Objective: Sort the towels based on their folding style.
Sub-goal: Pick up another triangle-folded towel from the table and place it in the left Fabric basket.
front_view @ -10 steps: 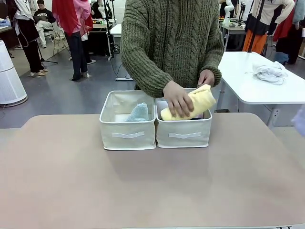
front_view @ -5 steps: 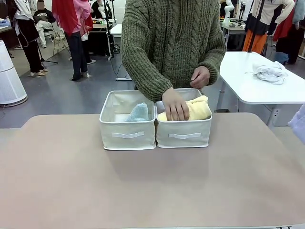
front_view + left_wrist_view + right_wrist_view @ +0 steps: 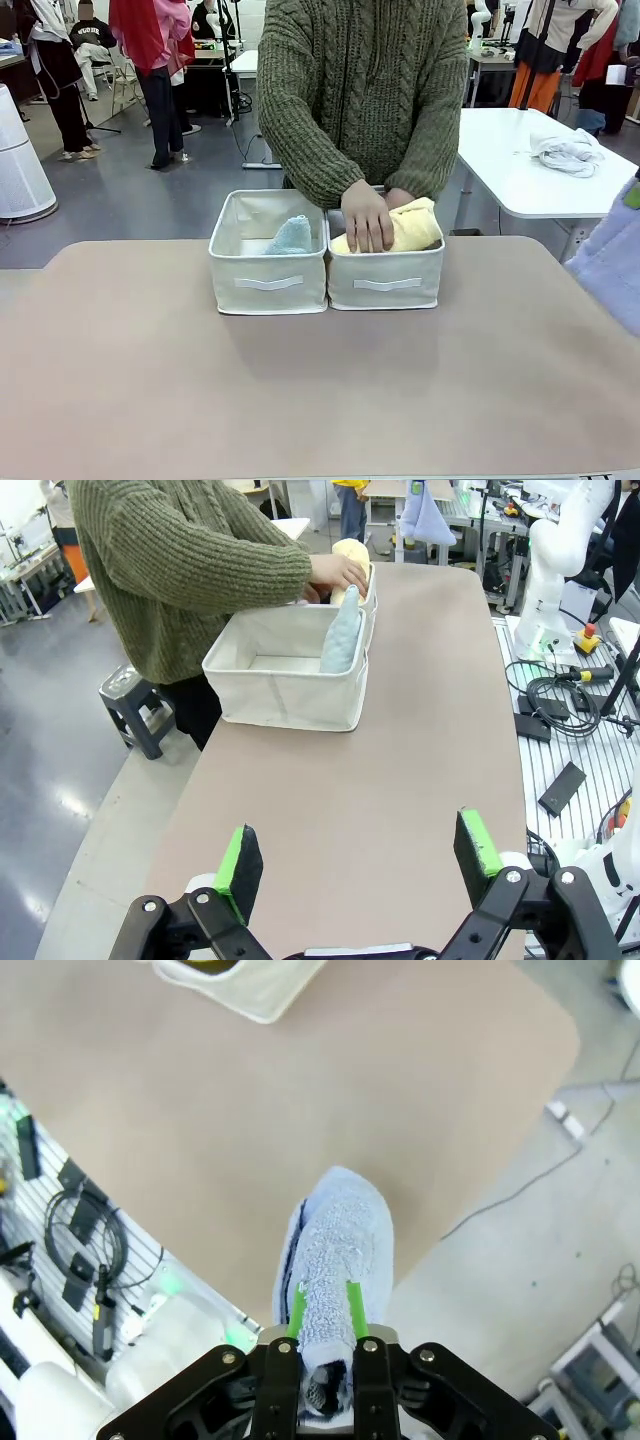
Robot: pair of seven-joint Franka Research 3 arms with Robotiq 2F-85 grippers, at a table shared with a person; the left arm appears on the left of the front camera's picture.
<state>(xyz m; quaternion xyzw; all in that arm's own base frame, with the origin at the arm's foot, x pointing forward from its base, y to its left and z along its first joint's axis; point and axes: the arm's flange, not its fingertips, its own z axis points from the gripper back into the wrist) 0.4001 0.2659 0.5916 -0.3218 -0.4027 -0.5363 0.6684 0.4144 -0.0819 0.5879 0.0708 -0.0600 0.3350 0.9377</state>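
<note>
Two cream bins stand side by side at the table's far middle. A pale teal cone towel point(image 3: 292, 236) point(image 3: 342, 640) stands in the left bin point(image 3: 268, 283). In the right bin point(image 3: 386, 284) lies a yellow roll point(image 3: 410, 227) point(image 3: 350, 551), with the person's hand point(image 3: 367, 218) pressing on it. My right gripper point(image 3: 326, 1310) is shut on a periwinkle blue towel point(image 3: 341, 1245) point(image 3: 612, 265), held above the table's right edge. My left gripper point(image 3: 358, 852) stands open over the table's left end, with nothing between its fingers.
The person in a green knit sweater point(image 3: 365, 90) stands right behind the bins. A white side table point(image 3: 545, 170) with a whitish cloth bundle point(image 3: 566, 150) is at the back right. Bare tan tabletop point(image 3: 320, 390) spreads in front of the bins.
The person lowered the yellow roll into the right bin and brought both hands onto it. The blue towel in my right gripper came further in from the right edge.
</note>
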